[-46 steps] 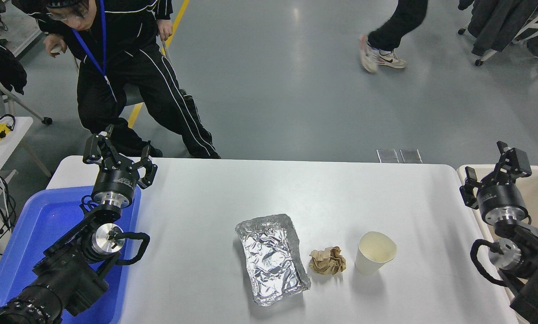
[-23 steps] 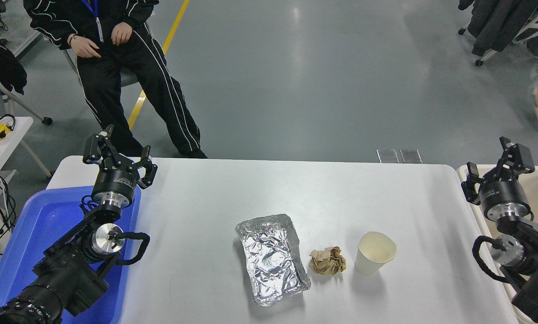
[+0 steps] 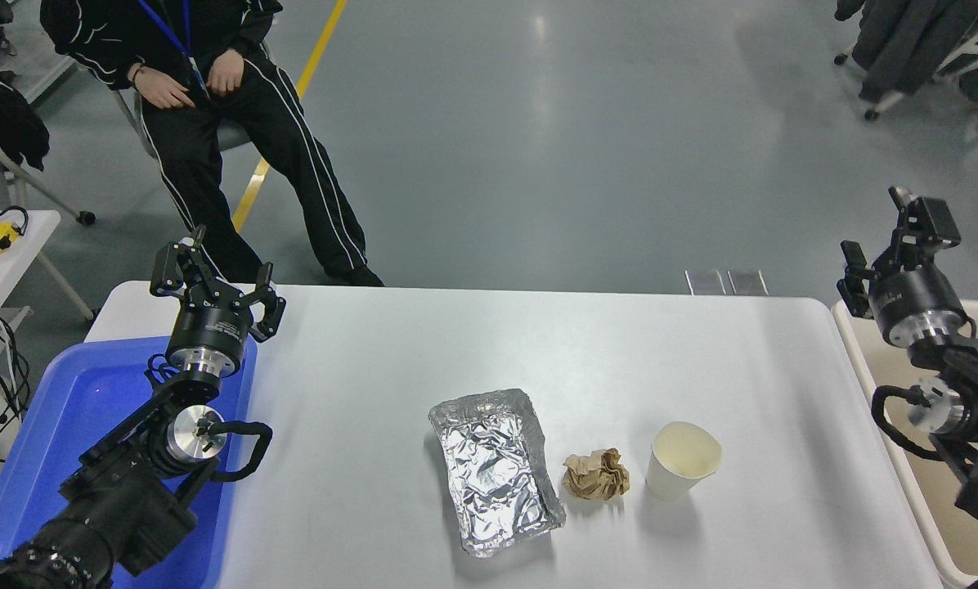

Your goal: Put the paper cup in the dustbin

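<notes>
White table (image 3: 423,343) fills most of my view. Blue tray (image 3: 56,425) at 8 o'clock, under my parked left gripper (image 3: 215,282), fingers spread wide and empty. Dustbin (image 3: 869,360) at 3 o'clock, off the table's right edge; my right gripper (image 3: 894,245) hangs above its far end, fingers apart, holding nothing. Foil tray (image 3: 493,466) near 6 o'clock. Paper cup (image 3: 682,458) upright at 5 o'clock, with a crumpled brown paper ball (image 3: 595,474) just beside it.

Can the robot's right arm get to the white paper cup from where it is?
Probably yes. The right gripper is open, up over the dustbin, and bare table lies between it and the upright paper cup; the brown paper ball sits on its other side.
</notes>
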You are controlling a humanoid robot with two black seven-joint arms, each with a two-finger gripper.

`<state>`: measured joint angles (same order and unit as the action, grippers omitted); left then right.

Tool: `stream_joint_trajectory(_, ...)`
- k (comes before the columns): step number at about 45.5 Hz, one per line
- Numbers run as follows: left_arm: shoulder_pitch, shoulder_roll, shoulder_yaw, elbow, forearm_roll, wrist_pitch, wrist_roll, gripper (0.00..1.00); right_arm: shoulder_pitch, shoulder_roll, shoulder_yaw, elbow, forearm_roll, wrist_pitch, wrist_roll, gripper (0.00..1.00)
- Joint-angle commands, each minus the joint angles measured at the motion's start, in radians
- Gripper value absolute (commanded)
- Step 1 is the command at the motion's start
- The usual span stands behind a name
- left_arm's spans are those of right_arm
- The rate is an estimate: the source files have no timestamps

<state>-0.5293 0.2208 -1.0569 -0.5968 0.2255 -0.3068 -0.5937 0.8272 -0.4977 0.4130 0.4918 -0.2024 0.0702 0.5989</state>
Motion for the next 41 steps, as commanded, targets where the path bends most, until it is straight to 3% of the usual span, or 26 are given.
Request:
stream_joint_trajectory(1,0.000,0.000,0.000,0.000,0.000,0.000,0.000,1.00,0.344,-0.114,-0.685,0.025,-0.080,0.013,-0.004,0.99)
stream_joint_trajectory(8,0.000,0.000,0.000,0.000,0.000,0.000,0.000,1.00,0.607,-0.131,-1.037,0.125,-0.288,0.062,-0.004,0.99)
stream_joint_trajectory(15,0.000,0.000,0.000,0.000,0.000,0.000,0.000,1.00,0.728,-0.139,-1.068,0.232,-0.723,0.134,-0.002,0.99)
stream_joint_trajectory(21,0.000,0.000,0.000,0.000,0.000,0.000,0.000,1.00,0.753,-0.150,-1.096,0.323,-0.974,0.143,0.001,0.99)
stream_joint_trajectory(35,0.000,0.000,0.000,0.000,0.000,0.000,0.000,1.00,0.747,-0.093,-1.177,0.505,-1.066,0.142,0.004,0.99)
stream_joint_trajectory(41,0.000,0.000,0.000,0.000,0.000,0.000,0.000,1.00,0.676,-0.044,-1.177,0.524,-1.085,0.137,0.004,0.99)
